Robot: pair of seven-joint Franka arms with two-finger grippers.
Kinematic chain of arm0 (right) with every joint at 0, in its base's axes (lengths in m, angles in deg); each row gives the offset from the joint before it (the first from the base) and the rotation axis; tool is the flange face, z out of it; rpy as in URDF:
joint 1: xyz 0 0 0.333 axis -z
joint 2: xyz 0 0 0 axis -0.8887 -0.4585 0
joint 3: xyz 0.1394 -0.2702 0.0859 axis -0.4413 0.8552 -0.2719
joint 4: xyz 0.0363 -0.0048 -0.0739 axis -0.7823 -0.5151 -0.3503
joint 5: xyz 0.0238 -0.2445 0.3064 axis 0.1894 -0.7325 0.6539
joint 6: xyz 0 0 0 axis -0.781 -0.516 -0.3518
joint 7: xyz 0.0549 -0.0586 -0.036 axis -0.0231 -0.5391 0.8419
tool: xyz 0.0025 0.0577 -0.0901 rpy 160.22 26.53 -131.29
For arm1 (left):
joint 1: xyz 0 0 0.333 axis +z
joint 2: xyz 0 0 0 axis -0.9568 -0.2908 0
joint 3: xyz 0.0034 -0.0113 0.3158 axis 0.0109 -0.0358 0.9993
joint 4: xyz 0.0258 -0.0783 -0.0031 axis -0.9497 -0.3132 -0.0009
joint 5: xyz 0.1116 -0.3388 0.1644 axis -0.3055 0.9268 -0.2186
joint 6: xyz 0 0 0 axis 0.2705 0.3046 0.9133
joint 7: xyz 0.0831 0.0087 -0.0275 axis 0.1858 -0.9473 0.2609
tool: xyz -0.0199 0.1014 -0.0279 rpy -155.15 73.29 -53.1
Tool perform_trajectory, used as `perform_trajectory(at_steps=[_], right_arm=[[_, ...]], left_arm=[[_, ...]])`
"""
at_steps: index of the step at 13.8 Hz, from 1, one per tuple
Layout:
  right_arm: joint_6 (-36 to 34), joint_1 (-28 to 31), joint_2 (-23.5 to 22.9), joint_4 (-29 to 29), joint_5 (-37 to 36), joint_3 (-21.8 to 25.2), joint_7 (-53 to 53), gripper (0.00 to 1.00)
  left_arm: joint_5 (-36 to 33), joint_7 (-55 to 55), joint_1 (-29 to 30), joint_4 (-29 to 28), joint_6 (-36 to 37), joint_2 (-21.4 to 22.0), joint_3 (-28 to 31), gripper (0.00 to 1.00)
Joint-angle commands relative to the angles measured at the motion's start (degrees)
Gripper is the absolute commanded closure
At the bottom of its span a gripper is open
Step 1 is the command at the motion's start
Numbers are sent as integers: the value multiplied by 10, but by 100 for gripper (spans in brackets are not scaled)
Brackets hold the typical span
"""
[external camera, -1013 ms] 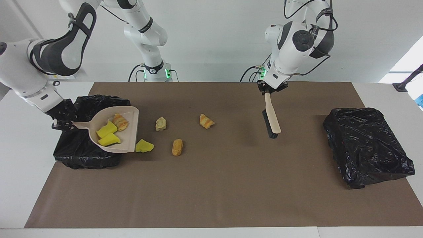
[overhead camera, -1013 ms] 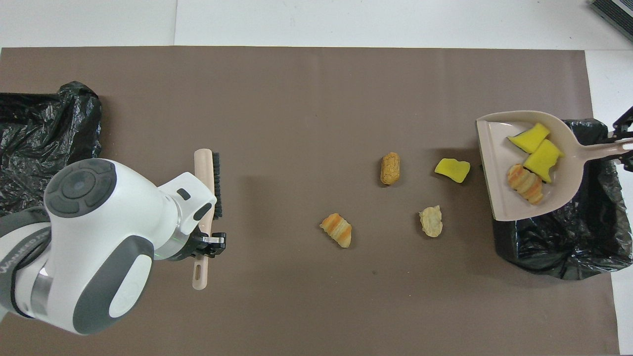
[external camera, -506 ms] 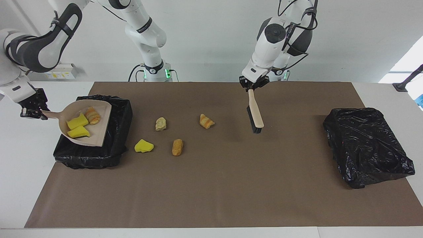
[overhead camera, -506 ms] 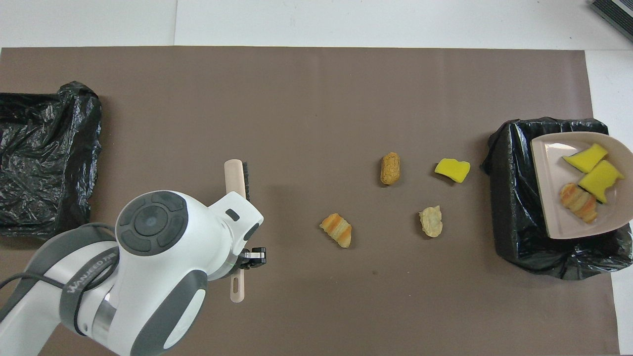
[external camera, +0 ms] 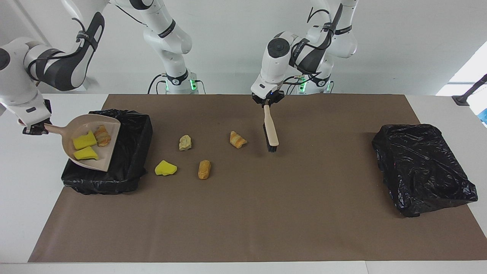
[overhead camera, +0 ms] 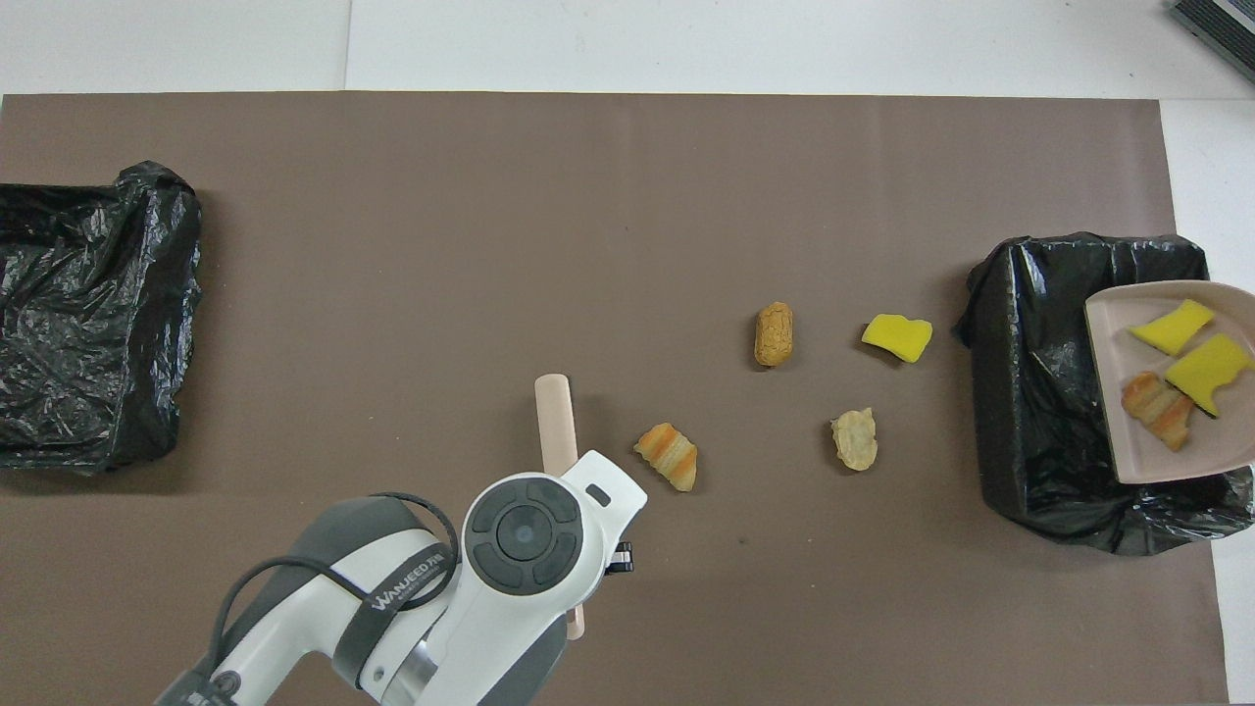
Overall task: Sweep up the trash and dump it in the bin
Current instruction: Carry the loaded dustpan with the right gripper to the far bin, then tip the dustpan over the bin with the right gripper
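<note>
Jaws both clenched: right gripper (external camera: 36, 129) on dustpan (external camera: 89, 146) handle, pan w/ three trash bits over bin (external camera: 129, 167) at right arm's table end; left gripper (external camera: 267, 102) on brush (external camera: 271, 131), hanging beside croissant piece (external camera: 237, 139). Four bits loose on mat (external camera: 243, 213), open room around.

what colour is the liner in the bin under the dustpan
Black, glossy and crinkled liner; clearest in the facing view.
</note>
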Motion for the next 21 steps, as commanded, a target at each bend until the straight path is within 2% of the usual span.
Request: perform_trajectory(at_steps=[1, 5, 9, 11, 14, 17, 18, 20, 21], right_arm=[[-33, -18, 43, -18, -62, -7, -29, 100], [-93, -34, 71, -20, -71, -17, -30, 100], [-98, -65, 73, -20, -140, -18, -67, 100], [-109, -79, 76, -20, -185, -18, -127, 100], [-127, -97, 83, -20, -198, -18, -136, 100], [-150, -114, 94, -20, -202, -19, -138, 100], [-151, -128, 94, -20, -218, -19, -140, 100], [-153, -135, 96, -23, -246, -20, -162, 100], [-154, -139, 96, -23, -258, -20, -162, 100]], left_arm=[[-7, 35, -40, -50, -55, 11, 9, 100], [-7, 41, -61, -58, -63, 8, 9, 100], [-5, 43, -63, -58, -79, -11, 9, 100], [-4, 45, -64, -59, -79, -14, 9, 100], [-5, 46, -66, -58, -80, -35, 9, 100], [-5, 45, -72, -55, -72, -35, 9, 98], [-5, 45, -71, -52, -70, -36, 9, 75], [-5, 40, -68, -52, -65, -32, 9, 19], [-5, 38, -66, -49, -63, -29, 9, 0]])
